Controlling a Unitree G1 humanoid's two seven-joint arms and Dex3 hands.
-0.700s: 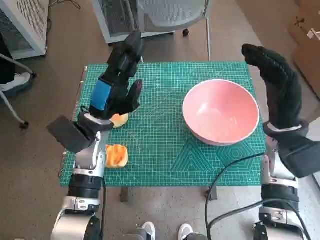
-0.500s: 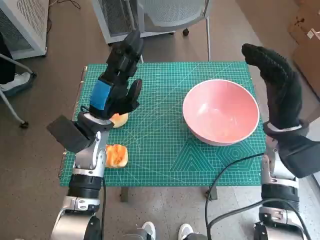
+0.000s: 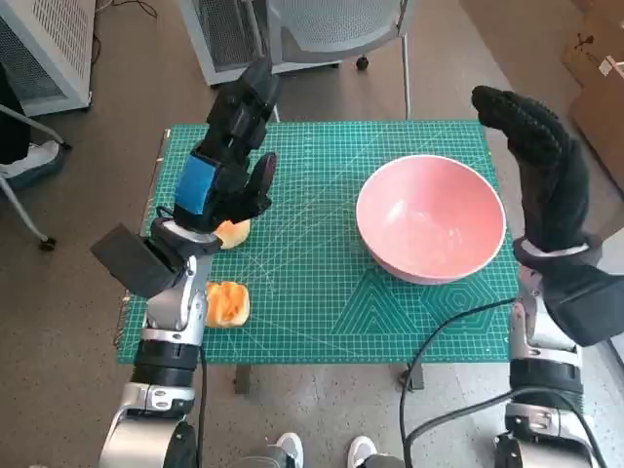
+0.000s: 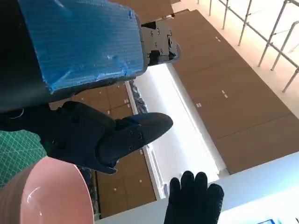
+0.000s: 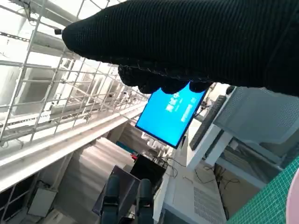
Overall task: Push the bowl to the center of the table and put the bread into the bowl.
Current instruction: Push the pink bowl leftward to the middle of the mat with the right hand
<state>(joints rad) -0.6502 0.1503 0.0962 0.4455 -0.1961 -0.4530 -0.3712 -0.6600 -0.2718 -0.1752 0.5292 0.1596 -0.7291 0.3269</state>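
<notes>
Currently bowl sits toward the table's right edge; right hand nearer, raised beside that edge, fingers extended, holding nothing. Push direction: toward centre.

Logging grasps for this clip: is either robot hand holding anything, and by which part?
Nothing is held. The left robot hand and right robot hand are both raised, open and empty.

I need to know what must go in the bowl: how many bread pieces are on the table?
2: one bread piece near the table's front left edge, another partly hidden under the left hand.
</notes>
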